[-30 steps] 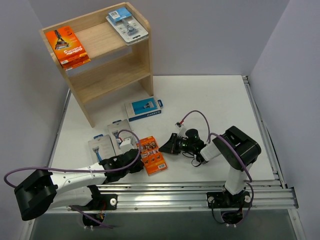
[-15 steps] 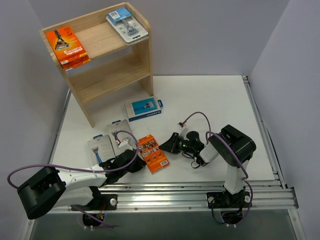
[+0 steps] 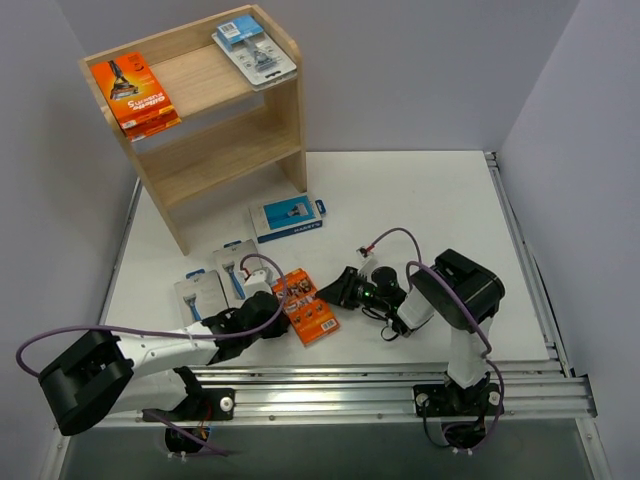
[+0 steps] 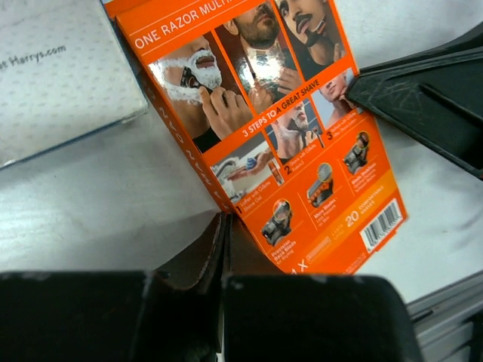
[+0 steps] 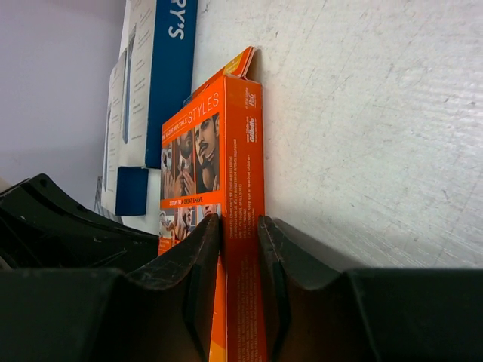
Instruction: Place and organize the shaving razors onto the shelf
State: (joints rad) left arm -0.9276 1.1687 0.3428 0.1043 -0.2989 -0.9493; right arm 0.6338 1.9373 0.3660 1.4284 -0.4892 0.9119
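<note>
An orange razor box (image 3: 306, 306) (image 4: 279, 128) (image 5: 241, 136) lies near the table's front, between both grippers. My right gripper (image 3: 341, 293) (image 5: 240, 226) has its jaws round the box's right edge, with one finger on the printed face and the other between the box and the table. My left gripper (image 3: 272, 312) (image 4: 221, 245) is shut and empty, its tip against the box's left edge. The wooden shelf (image 3: 200, 75) stands at the far left. On its top sit another orange box (image 3: 132, 92) and a clear blister pack (image 3: 256, 50).
A blue razor box (image 3: 287, 217) (image 5: 170, 45) lies on the table below the shelf. Two grey razor packs (image 3: 200, 297) (image 3: 232, 267) lie left of my left gripper. Purple cables loop off both arms. A metal rail (image 3: 380, 385) runs along the near edge.
The right gripper's jaws have parted and now straddle the orange box's edge. The box has turned slightly and shifted away from the rail. The left gripper has followed it, still shut.
</note>
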